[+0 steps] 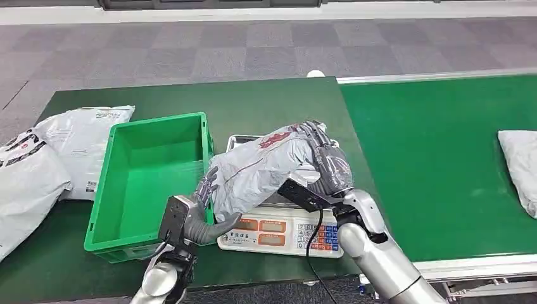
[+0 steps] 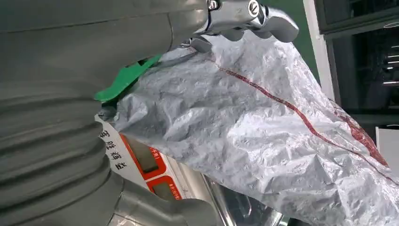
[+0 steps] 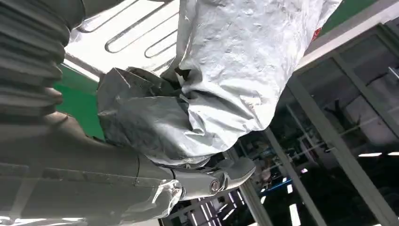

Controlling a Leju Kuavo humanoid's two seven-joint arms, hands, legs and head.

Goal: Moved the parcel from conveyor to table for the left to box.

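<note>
A crumpled grey parcel [image 1: 259, 164] with red print lies tilted over the metal tray of a weighing scale [image 1: 278, 231]. My right hand [image 1: 326, 161] grips its raised far end; in the right wrist view the hand [image 3: 94, 169] wraps the parcel [image 3: 235, 61] above the scale tray [image 3: 131, 33]. My left hand [image 1: 206, 212] is at the parcel's lower near end, fingers up against its side, thumb spread below. In the left wrist view the parcel [image 2: 263, 136] sits between the fingertips [image 2: 263, 16] and the thumb, with the scale's face [image 2: 141, 160] showing in the gap.
An empty green crate [image 1: 158, 118] stands just left of the scale on the dark green table [image 1: 190, 95]. Several white parcels [image 1: 38, 171] lie at the table's left end. The green conveyor [image 1: 437, 164] runs on the right, carrying another grey parcel [image 1: 520, 168].
</note>
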